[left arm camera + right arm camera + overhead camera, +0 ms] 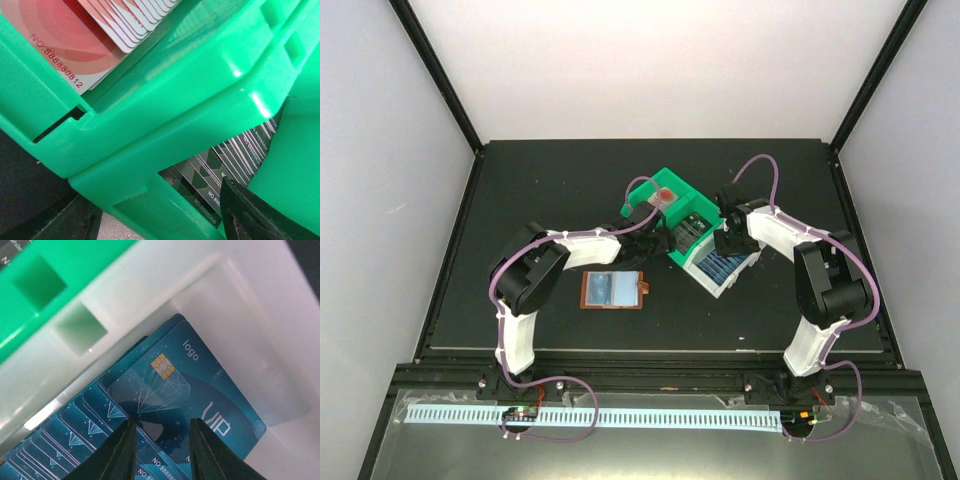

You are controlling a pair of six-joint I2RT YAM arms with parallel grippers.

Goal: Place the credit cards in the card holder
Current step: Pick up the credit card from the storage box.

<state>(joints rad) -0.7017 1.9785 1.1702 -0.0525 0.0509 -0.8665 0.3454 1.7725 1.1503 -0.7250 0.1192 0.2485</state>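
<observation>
My right gripper (164, 430) hangs inside the white bin (250, 305). Its jaws are part open, with a gap between them and nothing pinched. Both fingers stand just over the face of the front blue card (200, 385), near its printed edge, and the other blue cards lean in a fanned row behind it.

My left gripper (652, 238) is at the near-left side of the green bin (165, 100). One finger (250, 215) shows beside the dark cards (235, 155), and the red cards (60, 35) sit in the next compartment. I cannot tell whether those jaws press on anything.

I judge the step to be taking one blue card. To do it well I should catch only the front card by its free edge and close squarely. Then I should draw it out along the lean, so its neighbours don't ride up. The left arm could steady the bins.

The holder (613, 290) lies opened flat on the black table (520, 200), just left of centre. It is nearer the near edge than the bins and apart from both grippers. White walls (650, 60) and black posts (435, 70) enclose the table.
</observation>
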